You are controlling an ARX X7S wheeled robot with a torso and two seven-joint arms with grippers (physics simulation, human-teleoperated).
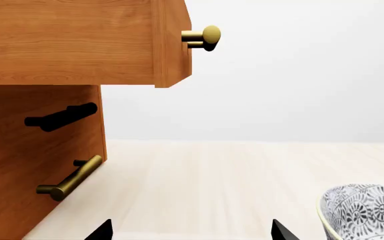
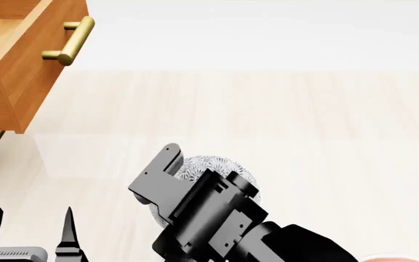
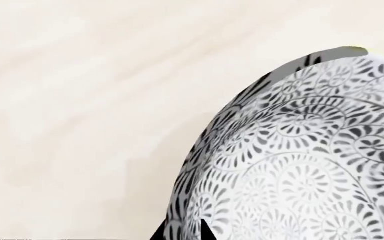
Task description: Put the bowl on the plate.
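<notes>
The bowl (image 3: 299,165), white with a dense grey-black floral pattern, fills the right wrist view. My right gripper (image 3: 182,231) is shut on the bowl, one fingertip outside its wall and one inside. In the head view only part of the bowl (image 2: 209,165) shows, because my right arm (image 2: 209,213) covers the rest. In the left wrist view the bowl (image 1: 365,212) sits off to one side of my left gripper (image 1: 192,232), which is open with only bare tabletop between its fingers. The left gripper (image 2: 30,226) is left of the bowl. Of the plate, only a faint reddish sliver (image 2: 388,257) shows.
A wooden cabinet (image 1: 38,150) with brass bar handles (image 1: 72,179) stands at the table's left. Its upper drawer (image 2: 20,65) is pulled out over the tabletop, with a brass handle (image 2: 67,41) on its front. Pale wooden tabletop (image 2: 304,136) stretches to the right and far side.
</notes>
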